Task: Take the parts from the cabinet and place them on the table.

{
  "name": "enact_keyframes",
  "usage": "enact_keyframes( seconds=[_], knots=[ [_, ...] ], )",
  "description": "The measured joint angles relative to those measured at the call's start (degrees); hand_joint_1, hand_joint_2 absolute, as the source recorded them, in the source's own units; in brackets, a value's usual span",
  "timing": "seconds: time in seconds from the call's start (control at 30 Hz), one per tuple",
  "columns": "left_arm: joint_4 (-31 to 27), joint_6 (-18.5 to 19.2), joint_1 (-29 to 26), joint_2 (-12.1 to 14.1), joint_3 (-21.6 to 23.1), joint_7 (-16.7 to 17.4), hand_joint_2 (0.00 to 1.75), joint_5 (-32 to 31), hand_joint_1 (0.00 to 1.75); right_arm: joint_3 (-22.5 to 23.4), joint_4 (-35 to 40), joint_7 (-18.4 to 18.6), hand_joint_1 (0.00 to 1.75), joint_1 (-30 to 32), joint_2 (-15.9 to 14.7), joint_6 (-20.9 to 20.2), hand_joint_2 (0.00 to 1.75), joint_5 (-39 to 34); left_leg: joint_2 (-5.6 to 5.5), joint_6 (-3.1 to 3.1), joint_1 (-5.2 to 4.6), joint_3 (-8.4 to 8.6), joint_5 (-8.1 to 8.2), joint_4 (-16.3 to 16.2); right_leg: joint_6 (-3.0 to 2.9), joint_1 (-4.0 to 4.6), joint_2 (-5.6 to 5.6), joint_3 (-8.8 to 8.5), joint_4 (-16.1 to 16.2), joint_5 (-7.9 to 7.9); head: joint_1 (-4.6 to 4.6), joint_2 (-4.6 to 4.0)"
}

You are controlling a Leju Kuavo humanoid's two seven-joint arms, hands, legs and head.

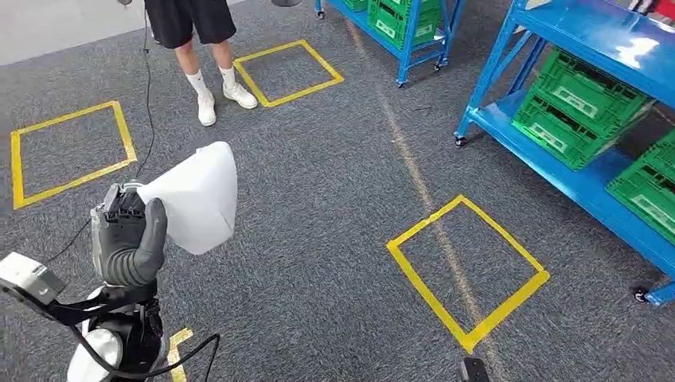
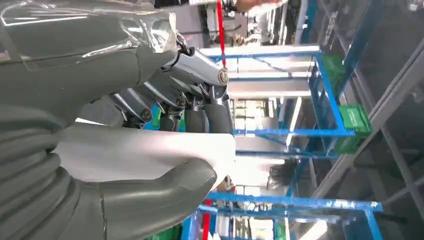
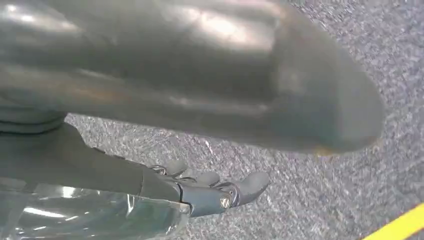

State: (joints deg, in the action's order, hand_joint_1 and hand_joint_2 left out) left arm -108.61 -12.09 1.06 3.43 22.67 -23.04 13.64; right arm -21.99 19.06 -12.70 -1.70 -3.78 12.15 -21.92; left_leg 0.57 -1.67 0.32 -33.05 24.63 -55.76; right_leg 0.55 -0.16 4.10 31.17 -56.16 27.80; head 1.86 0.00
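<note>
Left hand (image 1: 127,239), nearest the head camera, raised at lower left, grasping a white bag-like part (image 1: 199,195); the thumb (image 2: 155,197) presses on one face of the part (image 2: 150,152) and the darker fingers (image 2: 200,117) wrap the opposite face. The part is held in the air above the grey carpet (image 1: 318,199), well apart from the shelving. Right hand (image 3: 200,187) hangs over the carpet (image 3: 310,200) with fingers spread and released, holding nothing. Blue shelving rack (image 1: 557,171) at right carries green slotted crates (image 1: 577,107) on its lower shelf; their contents cannot be told. A second blue rack (image 1: 414,44) at top centre holds further green crates (image 1: 402,20). Yellow tape squares (image 1: 466,267) mark the carpet. A person's legs (image 1: 211,76) stand at top left.
</note>
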Motion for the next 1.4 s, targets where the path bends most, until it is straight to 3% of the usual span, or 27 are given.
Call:
enact_keyframes(
  seconds=[0.07,0.13,0.17,0.23,0.3,0.33,0.37,0.47,0.5,0.57,0.63,0.7,0.73,0.8,0.83,0.87,1.0,1.03,1.07,1.1,1.17,1.2,1.27,1.3,1.33,1.37,1.4],
  knots=[
    [-0.09,0.02,0.19,-0.07,0.0,-0.15,1.75,-0.11,1.75,-0.09,0.0,-0.02,0.0,-0.07,-0.04,0.0,0.0,0.0,-0.84,-0.49,-0.12,0.02,-0.27,0.19,-0.41,-0.26,-2.71,2.1,-5.39,2.82,-0.35,0.0],
    [-0.09,0.02,0.0,-0.07,0.0,-0.15,1.75,-0.11,1.75,-0.22,-0.02,-0.02,0.0,0.11,-0.18,-0.02,0.0,0.0,-2.1,-0.57,-0.14,-0.19,-0.31,0.16,-0.67,-0.34,-3.63,7.17,-15.79,6.73,-0.57,0.0],
    [-0.09,0.0,-0.07,-0.07,0.0,-0.13,1.75,-0.11,1.75,-0.28,-0.02,-0.02,0.0,0.29,-0.2,-0.02,0.0,-0.02,-2.83,-0.58,-0.16,-0.22,-0.32,0.12,-0.39,-0.34,-3.77,8.95,-19.18,7.5,-0.61,0.0],
    [-0.09,-0.02,-0.14,-0.07,0.0,-0.15,1.75,-0.11,1.75,-0.57,-0.02,-0.02,0.0,0.34,-0.24,-0.07,0.0,-0.02,-4.22,-0.56,-0.14,-0.14,-0.32,0.03,0.64,-0.42,-3.87,7.91,-16.19,5.35,-0.61,0.0],
    [-0.11,-0.09,-0.14,-0.09,0.0,-0.15,1.75,-0.11,1.75,-0.68,-0.02,-0.02,0.0,0.21,-0.37,-0.07,0.0,0.0,-5.61,-0.36,-0.11,-0.12,-0.2,-0.37,1.62,-0.82,-5.05,2.92,-5.33,0.73,-0.63,0.0],
    [-0.13,-0.22,-0.15,-0.09,0.0,-0.15,1.75,-0.13,1.75,-0.74,-0.02,-0.02,0.0,0.23,-0.48,-0.07,0.0,0.0,-6.22,-0.05,-0.13,-0.36,-0.06,-0.65,1.36,-1.21,-7.72,0.98,-0.74,-0.54,-0.68,0.0],
    [-0.13,-0.35,-0.18,-0.07,-0.02,-0.15,1.75,-0.2,1.75,-0.83,-0.02,0.02,0.0,0.24,-0.48,-0.07,0.0,0.0,-6.85,0.29,-0.5,-0.58,0.01,-0.87,0.67,-0.82,-7.22,0.77,-0.59,-0.8,-0.66,0.0],
    [-0.26,-0.63,-0.25,-0.02,0.02,-0.17,1.75,-0.28,1.75,-1.16,-0.02,0.2,0.0,0.09,-0.52,-0.07,0.0,0.0,-7.89,1.12,-0.19,-0.97,-0.4,-0.72,-0.23,-0.39,-5.87,0.69,-0.85,-0.92,-0.63,0.0],
    [-0.39,-0.74,-0.26,0.0,0.0,-0.17,1.75,-0.28,1.75,-1.29,0.04,0.22,0.0,-0.06,-0.37,-0.07,0.0,0.0,-7.87,1.42,-0.22,-1.17,-0.17,-0.95,-0.68,-0.98,-5.3,0.62,-0.49,-1.2,-0.7,0.0],
    [-0.57,-0.98,-0.17,0.09,-0.04,-0.2,1.75,-0.31,1.75,-1.53,0.04,0.22,0.0,-0.33,-0.5,-0.04,0.0,0.0,-2.27,2.08,-0.36,-3.37,2.9,-5.7,-1.61,-0.85,-4.41,0.41,-0.42,-1.08,-0.08,0.0],
    [-0.59,-1.16,-0.19,0.09,0.02,-0.2,1.75,-0.31,1.75,-1.7,0.04,0.22,0.0,-0.09,-0.59,0.07,0.0,-0.02,-1.06,2.49,0.14,-8.16,7.43,-15.72,-1.84,-0.57,-3.16,0.44,-0.43,-0.92,-0.09,0.0],
    [-0.59,-1.25,-0.21,0.11,0.02,-0.2,1.75,-0.33,1.75,-1.97,0.04,0.24,0.0,-0.02,-0.72,0.13,0.0,-0.17,-0.86,2.69,0.33,-10.64,8.48,-20.69,-1.91,-0.41,-1.81,0.45,-0.43,-0.84,-0.09,0.0],
    [-0.59,-1.33,-0.21,0.11,0.02,-0.2,1.75,-0.33,1.75,-2.1,0.04,0.24,0.0,-0.1,-0.72,0.18,0.0,-0.17,-0.73,2.63,0.35,-9.6,6.9,-18.54,-1.94,-0.33,-1.16,0.41,-0.43,-0.79,-0.04,0.0],
    [-0.63,-1.38,-0.2,0.13,0.02,-0.2,1.75,-0.35,1.75,-2.19,0.07,0.24,0.0,-0.23,-0.7,0.17,0.0,-0.17,0.56,2.16,0.21,-3.93,2.16,-7.88,-1.89,-0.13,-0.03,0.19,-0.43,-0.6,-0.07,0.0],
    [-0.74,-1.38,-0.19,0.13,0.02,-0.2,1.75,-0.35,1.75,-2.25,0.07,0.24,0.0,-0.25,-0.7,0.17,0.0,-0.17,2.78,1.68,-0.11,-1.34,0.79,-3.49,-1.83,-0.02,0.3,0.01,-0.43,-0.54,-0.07,0.0],
    [-0.85,-1.4,-0.08,0.11,0.02,-0.2,1.75,-0.37,1.75,-2.29,0.07,0.24,0.0,-0.22,-0.66,0.17,0.0,-0.17,5.03,1.31,-0.91,-0.32,1.46,-1.5,-1.43,0.63,0.82,-0.02,-0.57,-0.27,-0.13,0.0],
    [-0.94,-1.4,-0.18,0.18,0.02,-0.24,1.75,-0.37,1.75,-2.43,0.13,0.24,0.0,-0.26,-0.66,0.18,0.0,-0.2,1.69,0.29,-0.89,-0.26,0.7,-0.68,-0.62,0.69,3.47,-0.6,-0.14,-0.09,-0.11,0.0],
    [-1.11,-1.4,-0.31,0.11,0.04,-0.24,1.75,-0.37,1.75,-2.43,0.2,0.22,0.0,-0.29,-0.77,0.17,0.0,-0.2,0.97,-0.01,-0.37,0.36,0.26,-0.06,-0.51,0.3,1.38,0.0,-1.04,0.67,-0.24,0.0],
    [-1.27,-1.38,0.03,0.09,0.02,-0.28,1.75,-0.44,1.75,-2.45,0.2,0.2,0.0,-0.26,-0.72,0.17,0.0,-0.2,0.42,-0.4,-0.19,0.39,0.0,0.12,-0.77,0.11,-1.31,1.23,-3.8,2.16,-0.37,0.0],
    [-1.24,-1.38,0.14,0.02,0.02,-0.24,1.75,-0.44,1.75,-2.47,0.2,0.2,0.0,-0.19,-0.74,0.17,0.0,-0.2,-0.21,-0.46,-0.17,0.3,-0.03,0.14,-0.98,0.01,-2.97,3.32,-8.29,4.0,-0.68,0.0],
    [-1.24,-1.35,-0.04,0.0,0.04,-0.24,1.75,-0.44,1.75,-2.47,0.15,0.26,0.0,0.18,-0.85,0.18,0.0,-0.24,-2.1,-0.47,-0.19,0.21,-0.04,0.1,-0.93,-0.23,-3.92,8.39,-18.47,7.41,-0.87,0.0],
    [-1.22,-1.35,-0.11,0.0,0.04,-0.24,1.75,-0.44,1.75,-2.49,0.13,0.26,0.0,0.33,-0.85,0.22,0.0,-0.24,-2.92,-0.46,-0.19,0.22,-0.04,0.07,-0.56,-0.32,-3.93,9.45,-20.06,7.39,-0.92,0.0],
    [-1.24,-1.35,-0.14,0.0,0.04,-0.24,1.75,-0.44,1.75,-2.49,0.15,0.26,0.0,0.23,-0.83,0.26,0.0,-0.26,-4.55,-0.38,-0.11,0.34,0.01,-0.05,0.73,-0.7,-4.02,7.39,-14.57,4.23,-0.92,0.0],
    [-1.24,-1.35,-0.14,0.0,0.04,-0.24,1.75,-0.44,1.75,-2.49,0.13,0.26,0.0,0.15,-0.85,0.28,0.0,-0.26,-5.33,-0.19,-0.04,0.38,0.13,-0.29,1.42,-1.0,-4.47,4.97,-9.02,1.73,-0.9,0.0],
    [-1.24,-1.36,-0.14,0.0,0.04,-0.24,1.75,-0.44,1.75,-2.49,0.13,0.26,0.0,0.14,-0.9,0.28,0.0,-0.28,-6.08,0.17,0.05,0.31,0.37,-0.66,1.9,-1.41,-5.98,2.34,-3.24,-0.6,-0.92,0.0],
    [-1.24,-1.38,-0.17,0.0,0.04,-0.24,1.75,-0.44,1.75,-2.49,0.13,0.26,0.0,0.18,-0.85,0.28,0.0,-0.31,-6.37,0.39,0.08,0.1,0.5,-0.86,1.75,-1.7,-7.69,1.79,-1.47,-0.91,-1.05,0.0],
    [-1.24,-1.38,-0.19,0.0,0.02,-0.24,1.75,-0.44,1.75,-2.51,0.13,0.26,0.0,0.19,-0.83,0.28,0.0,-0.37,-6.77,0.64,-0.32,-0.03,0.65,-1.18,1.28,-1.2,-7.6,1.75,-1.66,-0.96,-1.09,0.0]
  ],
)
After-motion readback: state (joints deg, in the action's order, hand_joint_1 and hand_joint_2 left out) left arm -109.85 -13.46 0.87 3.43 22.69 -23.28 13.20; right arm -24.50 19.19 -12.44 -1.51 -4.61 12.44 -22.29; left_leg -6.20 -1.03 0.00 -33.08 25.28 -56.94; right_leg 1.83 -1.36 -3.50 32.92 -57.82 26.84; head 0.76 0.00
